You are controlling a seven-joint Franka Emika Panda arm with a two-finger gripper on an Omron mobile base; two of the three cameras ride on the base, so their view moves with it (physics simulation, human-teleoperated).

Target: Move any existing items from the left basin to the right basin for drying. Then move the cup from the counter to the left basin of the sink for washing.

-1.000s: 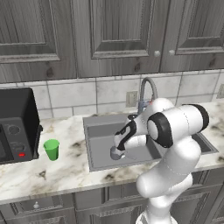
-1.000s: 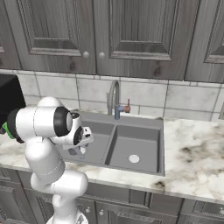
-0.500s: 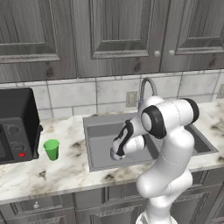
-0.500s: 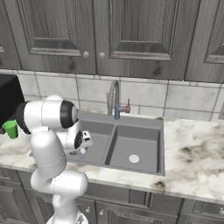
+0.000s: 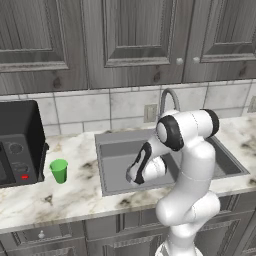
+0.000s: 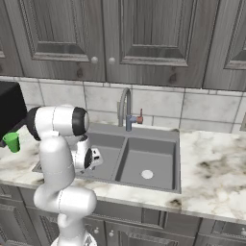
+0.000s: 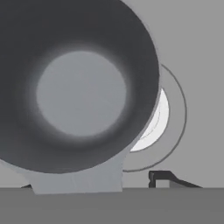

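A white robot arm bends down from the counter edge into the left basin point(image 5: 117, 155) of a grey double sink point(image 6: 175, 139). Its hand is low inside that compartment because the first job is there: a small grey metal cup point(image 7: 78, 92) has to go to the right basin point(image 6: 149, 163) to dry. From the camera on the hand, the cup's dark open mouth looms very close, with its pale round bottom visible inside. Behind it lies the basin's round pale drain point(image 7: 153, 127), so the cup stands on the basin floor next to the drain.

One dark fingertip point(image 7: 159, 176) pokes up beside the cup's lower edge; the other is barely visible at the far side. Whether the pincer has pressed onto the cup or merely straddles it, I cannot tell.

The green cup point(image 5: 59, 170) waits upright on the marbled counter point(image 5: 60, 195), just beside a black microwave point(image 5: 17, 142), well apart from the sink.

From both rear cameras the arm's own wrist hides most of the metal cup and the fingers. The cup's handle cannot be made out with certainty.
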